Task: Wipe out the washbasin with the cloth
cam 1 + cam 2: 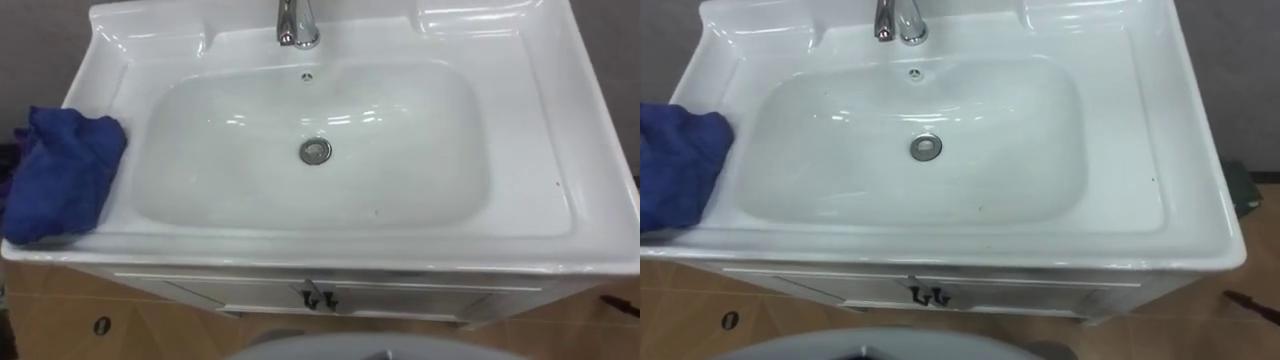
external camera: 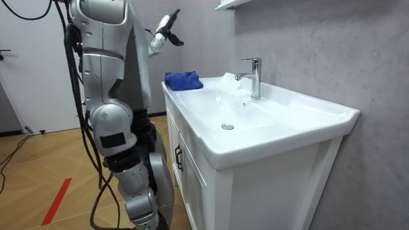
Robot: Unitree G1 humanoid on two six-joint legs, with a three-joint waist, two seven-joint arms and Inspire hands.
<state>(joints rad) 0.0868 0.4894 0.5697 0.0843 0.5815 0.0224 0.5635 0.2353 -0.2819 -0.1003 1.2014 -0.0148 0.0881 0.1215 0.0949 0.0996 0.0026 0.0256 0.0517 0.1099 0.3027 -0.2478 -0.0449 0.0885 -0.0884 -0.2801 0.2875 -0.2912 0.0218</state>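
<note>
The blue cloth [image 1: 60,175] waits on the basin [image 1: 520,150] rim, handy for my raised left hand [image 2: 167,29]; it is open.

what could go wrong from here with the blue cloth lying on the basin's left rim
The blue cloth lies bunched at the far left edge of the basin rim; a clumsy grab might push it off. The left hand is raised well above it, so the reach down could miss or strike the rim. The faucet juts over the bowl's back; wide wipes could knock it.
</note>
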